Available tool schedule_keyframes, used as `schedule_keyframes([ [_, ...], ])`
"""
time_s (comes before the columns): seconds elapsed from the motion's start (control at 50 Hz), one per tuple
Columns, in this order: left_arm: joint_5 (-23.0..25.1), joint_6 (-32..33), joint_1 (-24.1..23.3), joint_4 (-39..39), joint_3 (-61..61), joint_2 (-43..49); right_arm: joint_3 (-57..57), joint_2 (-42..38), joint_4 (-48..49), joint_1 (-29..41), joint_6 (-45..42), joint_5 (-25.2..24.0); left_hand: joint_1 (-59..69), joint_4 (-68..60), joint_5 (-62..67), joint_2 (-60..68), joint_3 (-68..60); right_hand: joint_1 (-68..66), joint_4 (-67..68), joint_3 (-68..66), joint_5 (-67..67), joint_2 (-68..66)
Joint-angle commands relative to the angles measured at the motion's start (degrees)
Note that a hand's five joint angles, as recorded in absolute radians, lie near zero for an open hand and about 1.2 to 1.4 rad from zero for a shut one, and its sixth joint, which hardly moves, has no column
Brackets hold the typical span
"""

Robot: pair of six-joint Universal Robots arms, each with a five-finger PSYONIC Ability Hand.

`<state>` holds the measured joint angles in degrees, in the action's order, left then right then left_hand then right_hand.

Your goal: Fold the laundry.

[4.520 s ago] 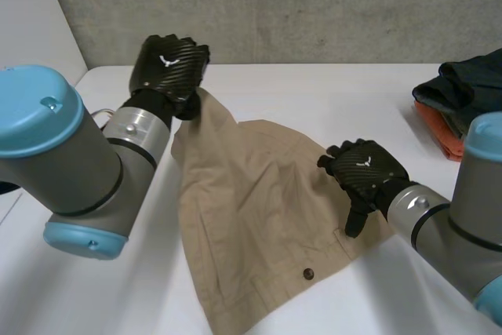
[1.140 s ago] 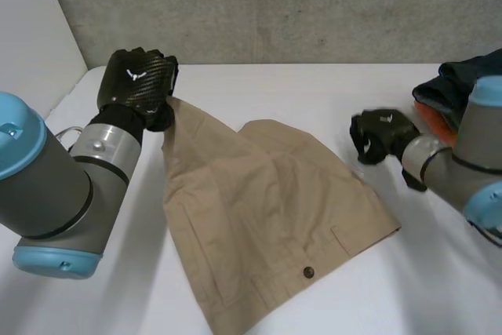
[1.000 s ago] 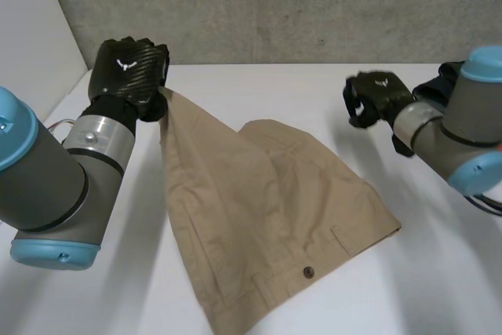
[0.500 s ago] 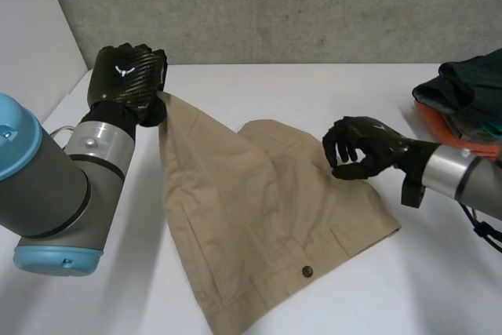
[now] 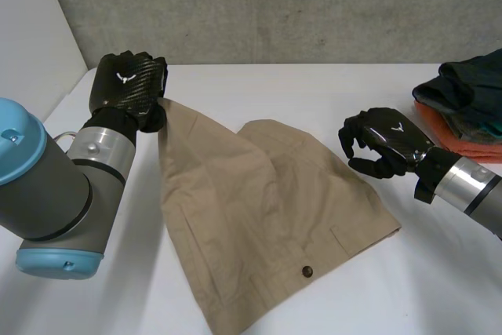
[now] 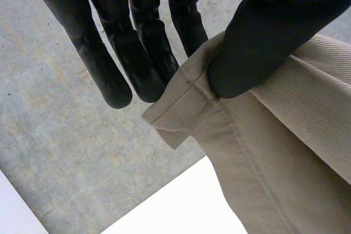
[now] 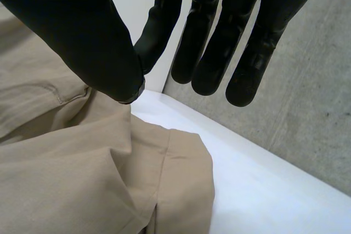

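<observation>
My right hand [image 5: 384, 143] has slid back off the soft tan cotton shorts [image 5: 259, 217] and hangs just beside their right edge, fingers loose, holding nothing. My left hand [image 5: 129, 88] still pinches their far corner up off the white table [image 5: 314, 88]. No fold yet, I think.

Place: robot test lab | indicated by bare concrete wall [image 5: 314, 5] across the frame's top | white table [image 5: 282, 88] below it
</observation>
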<state>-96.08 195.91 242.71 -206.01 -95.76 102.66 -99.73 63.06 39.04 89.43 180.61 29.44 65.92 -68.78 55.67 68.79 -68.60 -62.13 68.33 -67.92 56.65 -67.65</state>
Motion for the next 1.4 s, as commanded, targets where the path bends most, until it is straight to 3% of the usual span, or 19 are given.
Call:
schedule_keyframes([
  [0.02, 0.0, 0.0, 0.0, 0.1, 0.0, 0.3, -2.7, 0.8, 5.0, 0.1, -1.1, 0.1, 14.1, -11.2, 14.3, 11.2, -11.4, -17.9, 11.7, -12.1, 13.4, -12.4],
  [0.14, -0.1, 0.0, 0.0, 0.1, 0.0, 0.5, -2.4, 1.5, 4.6, 0.1, -3.0, 1.1, 14.1, -11.2, 14.3, 11.2, -11.4, -17.9, 11.7, -12.1, 13.4, -12.4],
  [0.18, -0.1, 0.1, 0.0, 0.1, 0.0, 0.5, -2.0, 2.1, 1.4, 0.4, -2.6, 2.2, 14.1, -11.2, 14.3, 11.2, -11.4, 6.3, -12.5, 12.1, -10.9, 11.9],
  [0.2, -0.1, 0.0, 0.0, 0.1, 0.0, 0.5, -2.0, 2.5, -0.4, 0.4, -2.6, 3.2, 14.1, -11.2, 14.3, 11.2, -11.4, 8.6, -14.8, 14.4, -13.1, 14.1],
  [0.3, -0.1, 0.0, 0.1, 0.1, 0.0, 0.5, 0.8, 7.3, -14.5, 0.8, -4.3, 14.5, 14.1, -11.2, 14.3, 11.2, -11.4, 22.2, -28.4, 28.0, -26.8, 27.7],
  [0.4, -0.1, 0.0, 0.0, 0.1, -0.1, 0.5, 1.0, 7.2, -27.1, 2.4, -16.7, 24.5, 14.1, -11.2, 14.3, 11.2, -11.4, 28.8, -35.0, 34.6, -33.3, 34.3],
  [0.52, 0.0, 0.0, 0.0, 0.0, -0.3, 0.5, 0.2, 5.8, -36.7, 2.6, -31.8, 31.0, 14.1, -11.2, 14.3, 11.2, -11.4, 31.7, -37.9, 37.5, -36.2, 37.2],
  [0.62, 0.0, 0.1, 0.0, 0.0, -0.4, 0.5, -2.4, 4.4, -35.6, 2.6, -35.2, 30.9, 14.1, -11.2, 14.3, 11.2, -11.4, 31.9, -38.1, 37.6, -36.4, 37.4],
  [0.8, 0.0, 0.0, 0.0, 0.0, -0.5, 0.5, -6.6, 2.9, -25.1, 1.9, -37.7, 27.7, 14.1, -11.2, 14.3, 11.2, -11.4, 31.5, -37.7, 37.3, -36.0, 37.0],
  [1.06, 0.0, 0.0, -0.1, 0.0, -0.5, 0.5, -5.2, -0.7, -23.5, 2.5, -38.5, 27.9, 14.1, -11.2, 14.3, 11.2, -11.4, 23.5, -29.7, 29.2, -28.0, 29.0],
  [1.16, -0.1, 0.0, -0.2, 0.0, -0.5, 0.5, -5.1, -1.0, -23.0, 2.6, -38.9, 27.8, 14.1, -11.2, 14.3, 11.2, -11.4, 5.8, -12.0, 11.6, -10.4, 11.4],
  [1.22, -0.1, 0.0, -0.2, 0.0, -0.5, 0.5, -4.9, -1.0, -22.0, 3.2, -38.8, 28.0, 14.1, -11.2, 14.3, 11.2, -11.4, -15.5, 9.3, -9.7, 11.0, -10.0],
  [1.4, -0.1, 0.0, -0.3, 0.0, -0.6, 0.4, -3.5, -0.9, -21.7, 5.7, -38.0, 28.0, 14.1, -11.2, 14.3, 11.2, -11.4, -17.9, 11.7, -12.1, 13.4, -12.4],
])
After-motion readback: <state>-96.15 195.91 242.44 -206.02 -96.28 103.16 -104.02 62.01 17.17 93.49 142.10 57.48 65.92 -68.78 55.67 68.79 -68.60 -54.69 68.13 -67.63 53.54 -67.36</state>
